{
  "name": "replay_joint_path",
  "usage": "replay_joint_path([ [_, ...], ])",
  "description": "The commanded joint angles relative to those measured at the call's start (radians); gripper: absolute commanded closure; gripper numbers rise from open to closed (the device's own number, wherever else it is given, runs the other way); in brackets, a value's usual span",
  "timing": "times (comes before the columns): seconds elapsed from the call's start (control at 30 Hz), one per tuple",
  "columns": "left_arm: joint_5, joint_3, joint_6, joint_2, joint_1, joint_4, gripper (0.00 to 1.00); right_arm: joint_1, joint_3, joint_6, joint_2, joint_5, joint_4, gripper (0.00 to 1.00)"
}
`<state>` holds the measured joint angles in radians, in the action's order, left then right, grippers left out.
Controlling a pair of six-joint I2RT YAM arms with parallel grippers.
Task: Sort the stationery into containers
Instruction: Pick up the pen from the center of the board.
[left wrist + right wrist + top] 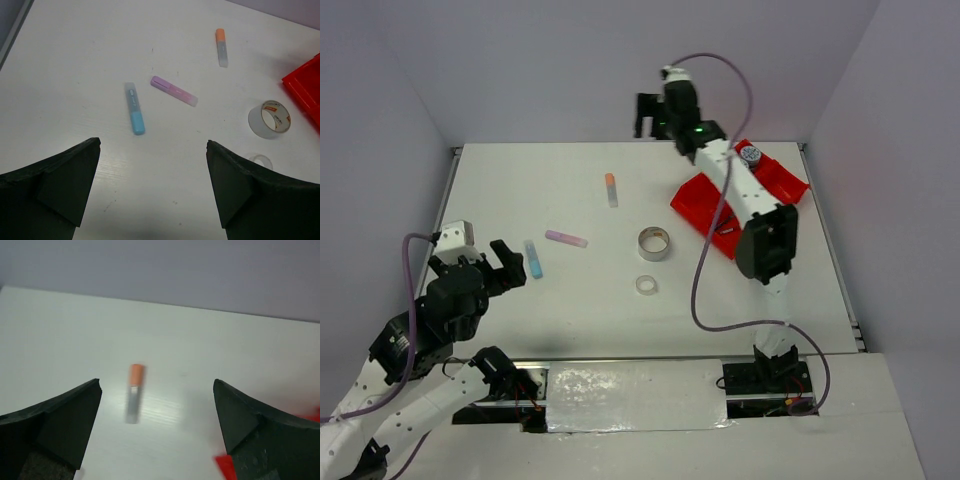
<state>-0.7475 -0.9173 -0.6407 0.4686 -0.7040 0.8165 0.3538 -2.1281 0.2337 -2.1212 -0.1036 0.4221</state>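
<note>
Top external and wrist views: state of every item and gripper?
left gripper: open, empty
right gripper: open, empty
blue tube: lying on table
purple tube: lying on table
orange tube: lying on table
silvery tape roll: flat on table
clear tape ring: flat on table
red tray: partly behind right arm
patterned tub: in red tray

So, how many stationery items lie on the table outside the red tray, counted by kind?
Short coloured tubes: 3, the orange-capped tube, the purple tube and the blue tube.
Tape: 2, the silvery tape roll and the small clear tape ring.
Total: 5.
</note>
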Motion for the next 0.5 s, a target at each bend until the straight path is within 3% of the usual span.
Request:
replay_joint_path([
  [0.0,-0.009,-0.023,-0.001,0.016,0.015,-0.031,0.01,0.149,-0.143,-0.002,-0.140,-0.045,0.125,0.00],
  [0.1,0.013,-0.020,0.013,0.028,0.017,-0.040,0.01,0.207,-0.234,0.041,-0.252,-0.042,0.173,0.03],
  [0.23,0.037,-0.015,0.029,0.021,0.017,-0.057,0.01,0.237,-0.192,0.093,-0.305,0.013,0.113,0.12],
  [0.47,0.066,-0.009,0.049,0.021,0.018,-0.076,0.01,0.246,-0.276,0.093,-0.434,0.022,0.153,0.18],
])
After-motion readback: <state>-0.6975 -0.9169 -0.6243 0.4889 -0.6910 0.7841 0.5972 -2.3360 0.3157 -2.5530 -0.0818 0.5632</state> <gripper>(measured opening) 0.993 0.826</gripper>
